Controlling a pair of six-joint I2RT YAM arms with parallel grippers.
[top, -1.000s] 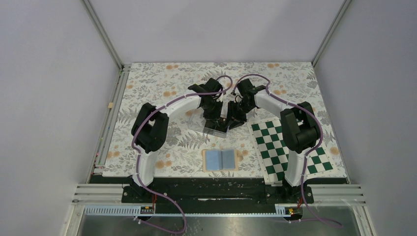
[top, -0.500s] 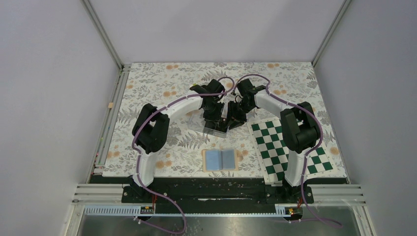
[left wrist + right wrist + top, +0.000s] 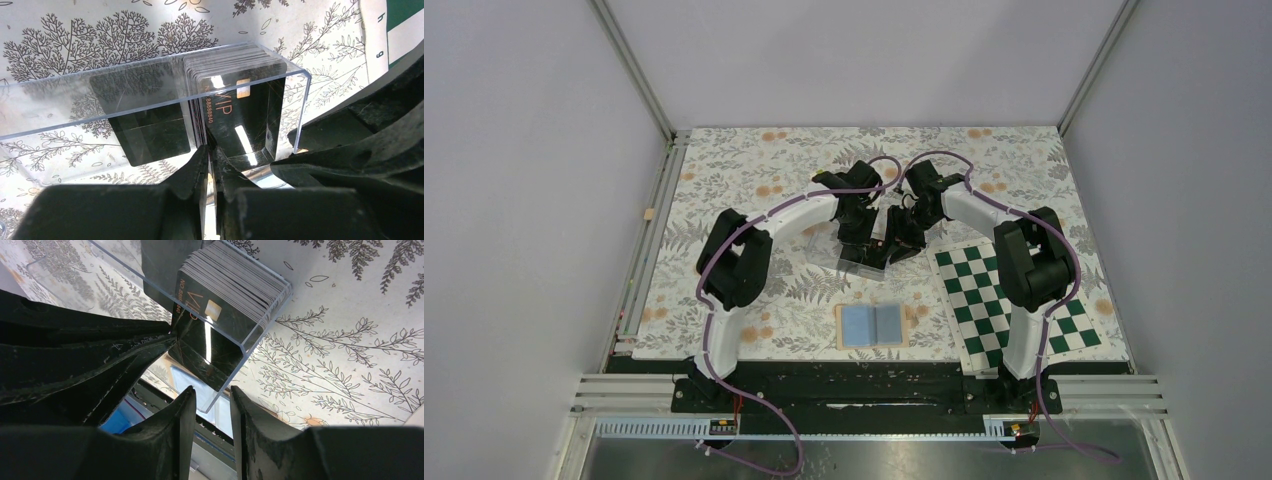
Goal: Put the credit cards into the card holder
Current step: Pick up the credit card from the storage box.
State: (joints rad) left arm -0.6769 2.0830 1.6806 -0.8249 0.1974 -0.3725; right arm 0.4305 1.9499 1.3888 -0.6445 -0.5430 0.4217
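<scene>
— Where was the card holder?
— Open, blue side up, on the surface near the bases. Beyond, left jaws pinched a card edge among the credit cards in the clear case; right jaws straddled its corner, grip unclear.

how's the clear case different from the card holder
The clear case is see-through; the card holder is tan-edged with a light blue inside. The case holds a stack of black credit cards; the card holder lies open with no card showing. Both sit on the floral cloth, the case midway out, the card holder by its near edge.
</scene>
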